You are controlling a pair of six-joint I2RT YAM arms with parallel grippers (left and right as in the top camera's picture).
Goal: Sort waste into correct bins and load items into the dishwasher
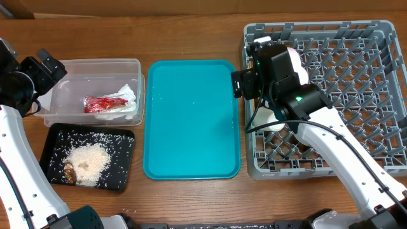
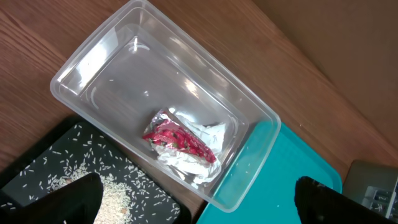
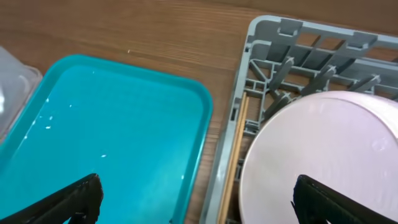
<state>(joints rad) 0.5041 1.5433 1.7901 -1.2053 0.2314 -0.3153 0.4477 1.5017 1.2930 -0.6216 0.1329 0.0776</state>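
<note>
- Right wrist view puts the plate (image 3: 323,155) inside the rack (image 3: 273,37), close to the rack's left wall and among its pegs. Whether it sits in a slot or merely leans there, I cannot tell.
- The right gripper (image 3: 199,208) hovers over that wall with its fingers spread wide and nothing between them.
- Judged from this, the plate is loaded and the step in hand is getting clear of it. Rising straight up before swinging aside would keep the fingers off the plate's rim and the pegs, so the plate is not nudged out of place.
- In the overhead view the right arm hides most of that corner. White shapes peep out beside it, and I cannot say which is cup or bowl.
- The teal tray (image 3: 112,137) lies just beside the rack and holds only a few pale specks.
- The wrapper (image 2: 177,138) lies on the napkin (image 2: 210,134) in the clear tub (image 2: 112,81). The rice (image 1: 89,162) and the brown lump (image 1: 68,170) are in the black tray (image 1: 124,165), just in front of the tub. The sorting looks done.
- The left gripper (image 2: 199,202) hangs above the tub, its fingers wide apart and empty.
- The table (image 1: 191,32) is smooth brown wood grain. A plain brown surface shows beyond its far edge.
</note>
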